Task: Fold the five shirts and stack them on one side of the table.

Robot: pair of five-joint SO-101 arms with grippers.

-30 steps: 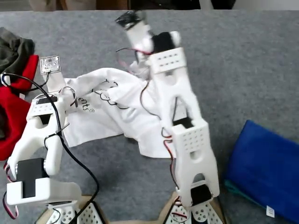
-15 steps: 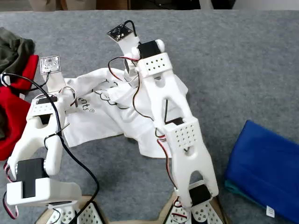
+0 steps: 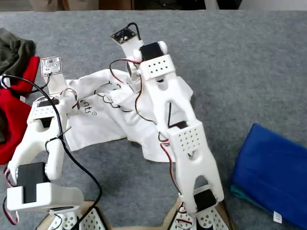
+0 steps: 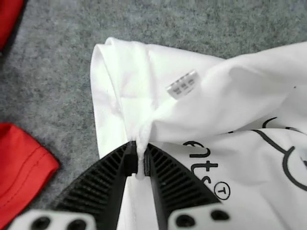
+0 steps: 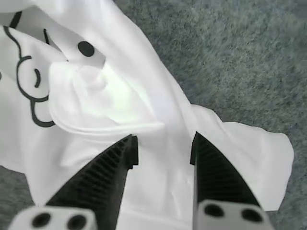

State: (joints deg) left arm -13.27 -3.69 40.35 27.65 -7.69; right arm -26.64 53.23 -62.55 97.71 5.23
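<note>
A crumpled white shirt (image 3: 108,120) with black print lies mid-table. My left gripper (image 4: 136,160) is shut on a pinched fold at the shirt's edge (image 4: 120,96), near a small tag (image 4: 182,84); in the high view the left gripper (image 3: 69,96) sits at the shirt's left side. My right gripper (image 5: 163,146) is open just above the white shirt (image 5: 110,91), with cloth lying under the gap between its jaws. In the high view the right gripper (image 3: 135,74) is over the shirt's far edge.
A folded blue shirt (image 3: 271,172) lies at the right edge of the table. A red shirt (image 3: 14,115) and a dark green one (image 3: 14,50) are heaped at the left, the red cloth (image 4: 19,165) close to my left gripper. Grey table (image 3: 240,62) lies bare at the far right.
The right arm swung left and lowered over the shirt's far edge, mostly in the first half second. The left arm has kept still, holding its fold.
</note>
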